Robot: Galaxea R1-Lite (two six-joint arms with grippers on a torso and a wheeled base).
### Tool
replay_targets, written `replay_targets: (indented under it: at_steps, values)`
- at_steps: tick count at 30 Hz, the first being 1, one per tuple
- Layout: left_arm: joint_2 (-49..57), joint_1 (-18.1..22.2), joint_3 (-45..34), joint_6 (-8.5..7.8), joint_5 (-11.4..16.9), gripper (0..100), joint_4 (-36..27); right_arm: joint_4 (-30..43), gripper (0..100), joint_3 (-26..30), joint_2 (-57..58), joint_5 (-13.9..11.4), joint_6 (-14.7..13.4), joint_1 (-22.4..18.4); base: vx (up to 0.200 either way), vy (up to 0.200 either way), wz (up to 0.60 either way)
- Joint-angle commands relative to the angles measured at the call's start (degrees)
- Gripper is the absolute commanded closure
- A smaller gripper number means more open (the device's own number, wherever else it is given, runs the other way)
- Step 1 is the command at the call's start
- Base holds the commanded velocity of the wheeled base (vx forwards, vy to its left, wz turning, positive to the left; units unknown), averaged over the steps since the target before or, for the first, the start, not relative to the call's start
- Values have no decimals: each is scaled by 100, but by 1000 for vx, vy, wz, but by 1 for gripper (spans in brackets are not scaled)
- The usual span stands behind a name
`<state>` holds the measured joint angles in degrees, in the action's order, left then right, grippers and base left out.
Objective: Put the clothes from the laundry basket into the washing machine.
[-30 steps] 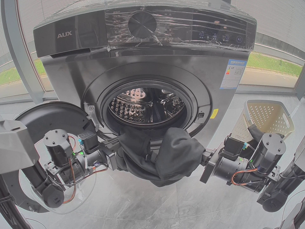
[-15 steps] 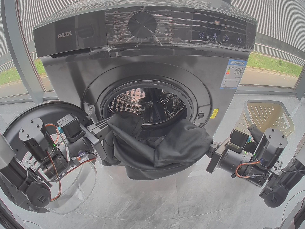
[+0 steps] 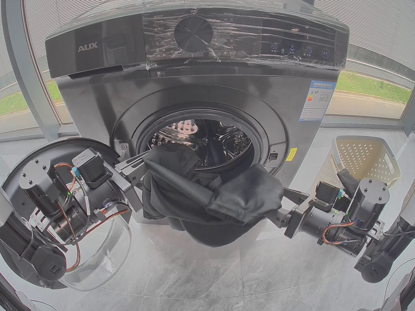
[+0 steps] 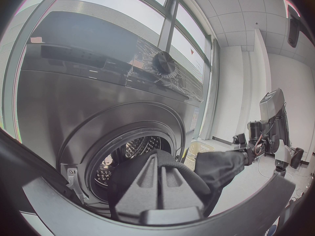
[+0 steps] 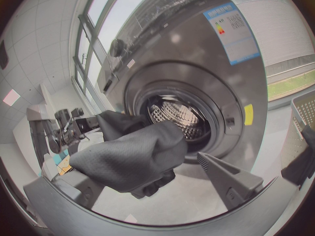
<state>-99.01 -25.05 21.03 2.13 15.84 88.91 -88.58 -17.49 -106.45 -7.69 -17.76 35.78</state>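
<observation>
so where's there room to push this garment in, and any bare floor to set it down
Free: the upper half of the drum mouth, between its top rim and the garment; and the floor between the open door and the basket. Crowded: the mouth's lower rim, where the garment hangs in front of it.

We show the grey, veined tile floor (image 3: 207, 277) spanning the lower part of the frame. The washing machine (image 3: 99, 104) stands on it at upper centre, its front turned toward us. The pale, perforated laundry basket (image 3: 367, 156) stands on the floor at middle right, just beside the machine.
</observation>
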Motion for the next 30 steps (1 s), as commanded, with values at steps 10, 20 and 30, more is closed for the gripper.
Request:
replay_targets:
  at_steps: [10,20,30]
  values:
    - [-48,-88,86,-11,-10,100,4,7,0,756,-517,66,89,-115,0,0,0]
    - [-48,-79,77,-11,-19,100,4,-19,0,967,-1229,66,264,-555,0,0,0]
    - [-66,-88,6,-46,-10,100,4,-19,0,703,-1150,-13,370,-625,0,0,0]
